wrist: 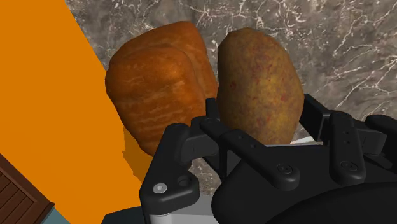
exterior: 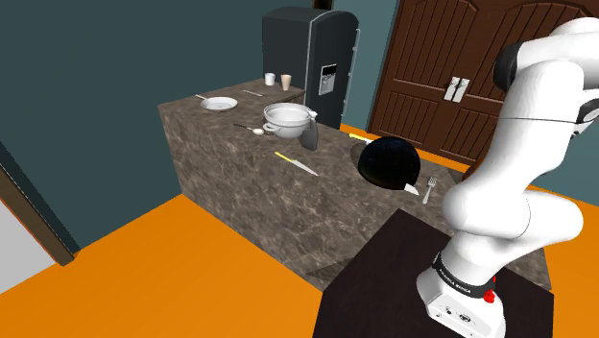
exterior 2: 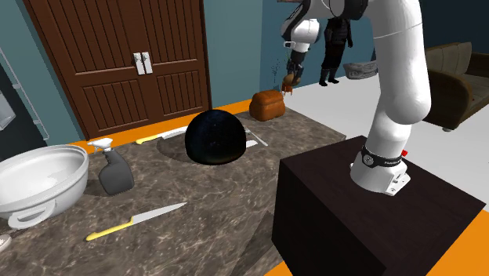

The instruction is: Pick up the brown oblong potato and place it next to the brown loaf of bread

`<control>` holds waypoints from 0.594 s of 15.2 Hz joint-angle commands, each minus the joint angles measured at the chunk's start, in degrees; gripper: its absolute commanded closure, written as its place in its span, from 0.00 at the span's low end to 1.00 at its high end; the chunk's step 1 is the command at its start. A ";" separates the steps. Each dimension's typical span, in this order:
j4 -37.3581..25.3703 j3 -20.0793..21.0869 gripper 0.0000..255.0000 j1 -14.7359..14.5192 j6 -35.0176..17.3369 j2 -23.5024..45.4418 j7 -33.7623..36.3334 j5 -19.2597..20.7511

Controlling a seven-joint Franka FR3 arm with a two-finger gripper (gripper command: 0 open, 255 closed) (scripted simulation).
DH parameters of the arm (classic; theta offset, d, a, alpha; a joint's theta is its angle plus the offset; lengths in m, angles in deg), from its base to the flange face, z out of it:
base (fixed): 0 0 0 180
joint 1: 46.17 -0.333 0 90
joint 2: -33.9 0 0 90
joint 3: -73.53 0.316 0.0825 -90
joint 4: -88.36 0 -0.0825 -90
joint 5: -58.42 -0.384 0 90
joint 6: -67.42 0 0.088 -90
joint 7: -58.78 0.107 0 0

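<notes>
**Potato Clasped Beside the Loaf**

The fingers (wrist: 318,118) of the black two-finger gripper (wrist: 261,111) were clenched on the brown oblong potato with a speckled skin (wrist: 257,79), one finger against each side of its near end. The potato stood out lengthwise from between them, most of its body reaching beyond the fingertips. Just beside it in the wrist view lay the brown loaf of bread with a ridged orange-brown crust (wrist: 159,83). Seen from the hand, the potato's edge overlapped the loaf's edge.

In the second exterior view the potato hung under the hand, raised off the counter. It was level with the loaf's top or just above it, slightly toward that view's right. Whether the two touched could not be told. The loaf rested on the dark marbled stone counter (wrist: 337,38), close to its edge, with the orange floor (wrist: 44,83) showing past it.

Farther along the counter, toward the second exterior view's left, stood a glossy black dome (exterior 2: 217,137), then a grey spray bottle (exterior 2: 115,171) and a large white bowl (exterior 2: 39,184). A yellow-handled knife (exterior 2: 133,222) lay in front of them. The white arm (exterior 2: 400,86) rose from the dark box stand (exterior 2: 376,227) beside the counter, and a dark brown double door (exterior 2: 125,63) stood behind.
</notes>
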State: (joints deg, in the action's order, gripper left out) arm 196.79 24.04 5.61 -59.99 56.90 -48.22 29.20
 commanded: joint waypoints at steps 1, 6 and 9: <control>-4.53 1.17 1.00 4.13 2.38 3.39 -2.63 -2.21; -17.12 3.97 1.00 14.59 8.43 11.80 -7.09 -6.21; -19.59 5.00 1.00 17.03 8.74 14.28 -8.16 -7.47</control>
State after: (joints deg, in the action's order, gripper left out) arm 177.99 28.69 21.95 -51.33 70.38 -56.11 22.15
